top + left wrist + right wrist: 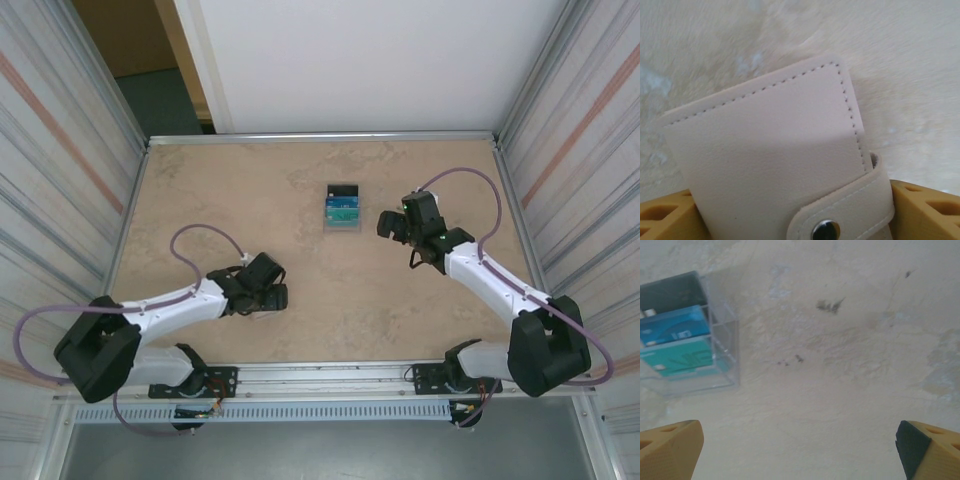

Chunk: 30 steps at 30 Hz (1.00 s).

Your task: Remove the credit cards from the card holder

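The card holder (770,150) is a tan-beige folded wallet. In the left wrist view it takes up the lower middle of the frame, held between the left fingers. Stitching runs along its edges, and its snap tab (850,210) wraps round the lower right edge with a metal stud (826,230) at the bottom of the frame.

The left end effector (792,197) straddles the wallet. Its yellow fingers (925,210) sit at the lower corners of that view, right against the wallet's two sides. They press on it. From above, this end effector (268,296) sits low over the lower left of the tabletop.

The credit cards (342,208) lie near the centre of the tabletop, well apart from the wallet. They sit in a clear plastic case (725,340), stepped one over the other — the black card (672,292) on top in the frame, then the blue card (675,325), then the teal-green card (680,357).

The right end effector (390,225) hovers just right of the case. In its own wrist view (799,430) its jaws stand wide — one finger in each lower corner, with bare tabletop between them — and the case is at the upper left.
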Available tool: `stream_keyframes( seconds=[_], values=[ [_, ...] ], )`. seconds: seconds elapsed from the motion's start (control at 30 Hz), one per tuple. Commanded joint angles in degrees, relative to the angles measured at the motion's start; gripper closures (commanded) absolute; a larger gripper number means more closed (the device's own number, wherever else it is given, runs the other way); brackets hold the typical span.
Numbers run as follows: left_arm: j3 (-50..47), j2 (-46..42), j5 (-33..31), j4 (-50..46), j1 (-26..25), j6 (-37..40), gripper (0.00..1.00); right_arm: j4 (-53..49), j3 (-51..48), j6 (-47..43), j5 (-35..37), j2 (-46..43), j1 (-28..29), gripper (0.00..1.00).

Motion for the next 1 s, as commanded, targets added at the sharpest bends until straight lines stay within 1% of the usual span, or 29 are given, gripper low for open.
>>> stream_keyframes(
  seconds=[0.0,0.13,0.27,0.33,0.4,0.47,0.57,0.67,0.8,0.97],
  values=[
    [-0.6,-4.0,-1.6,5.3,-1.0,7.1,0.19,-1.1,1.5,3.8,-9.7,-2.1,-0.5,0.01],
    [-3.0,-7.5,-1.5,11.9,-1.0,13.1,0.2,0.7,0.5,6.0,-20.4,-2.4,-0.9,0.01],
    [-5.6,-10.7,-0.1,18.5,-1.1,18.0,0.2,5.4,-0.8,9.2,-33.5,-0.9,-0.8,0.01],
    [-6.5,-12.3,1.0,21.6,-1.1,20.2,0.2,10.2,-1.7,11.7,-41.2,0.6,-0.6,0.07],
    [-7.3,-14.1,2.5,24.7,-1.1,22.9,0.2,15.9,-2.4,15.0,-48.1,2.6,0.1,0.14],
    [-8.0,-15.7,3.8,27.6,-1.1,25.4,0.2,19.3,-2.1,16.8,-51.6,4.3,1.8,0.2],
    [-8.3,-17.5,5.0,30.9,-1.1,28.0,0.2,19.2,0.1,15.1,-51.8,5.9,5.5,0.23],
    [-7.4,-18.0,5.3,31.7,-1.2,29.4,0.2,18.8,1.9,13.2,-51.0,6.4,8.5,0.25],
    [-6.4,-17.7,6.3,32.4,-1.1,30.0,0.2,21.5,2.9,12.5,-51.4,6.7,10.8,0.25],
    [-5.3,-17.2,7.7,33.6,-1.2,29.9,0.2,20.5,5.1,9.9,-50.2,7.6,13.1,0.25]
  ],
)
